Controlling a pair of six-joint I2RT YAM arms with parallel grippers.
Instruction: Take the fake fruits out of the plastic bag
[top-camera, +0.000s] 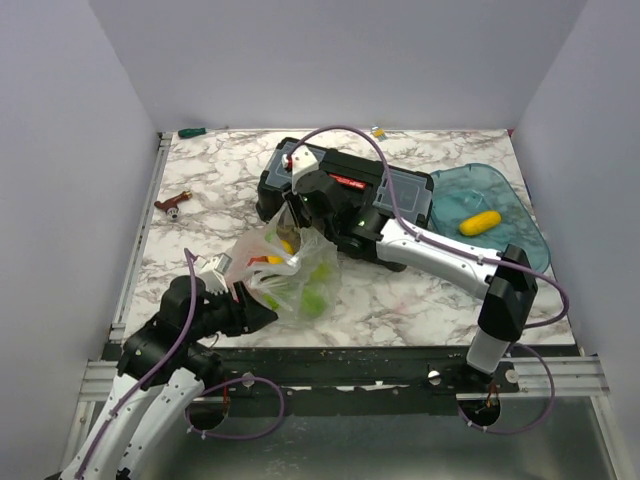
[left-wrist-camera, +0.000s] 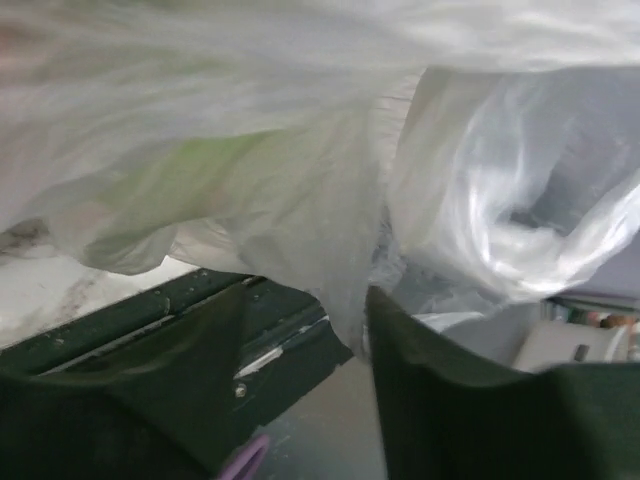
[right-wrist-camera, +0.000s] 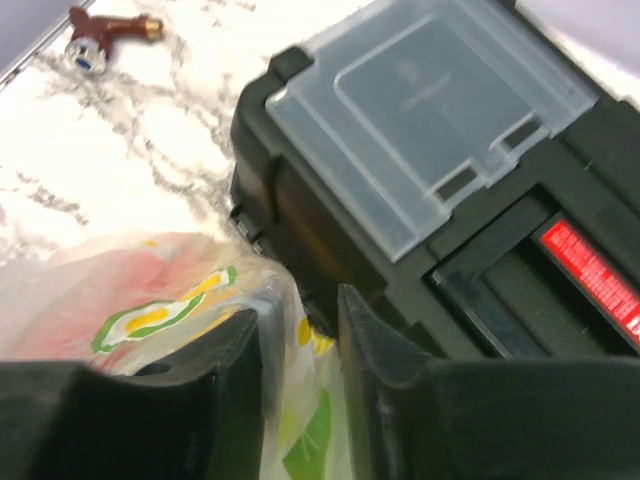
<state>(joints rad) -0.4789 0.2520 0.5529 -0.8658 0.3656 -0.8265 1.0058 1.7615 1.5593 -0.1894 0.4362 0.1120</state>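
The clear plastic bag lies in front of the black toolbox. Through its film show fake fruits: green ones, a yellow one and a red-orange one. Another yellow fruit lies in the blue tray. My left gripper is at the bag's near-left corner. Its jaws stand apart in the left wrist view, with bag film hanging down between them. My right gripper is at the bag's top by the toolbox. Its jaws stand apart with printed film in the gap.
A red-brown tool lies on the marble top at the left, also in the right wrist view. A green item and a small yellow one sit at the back edge. The toolbox stands right behind the bag.
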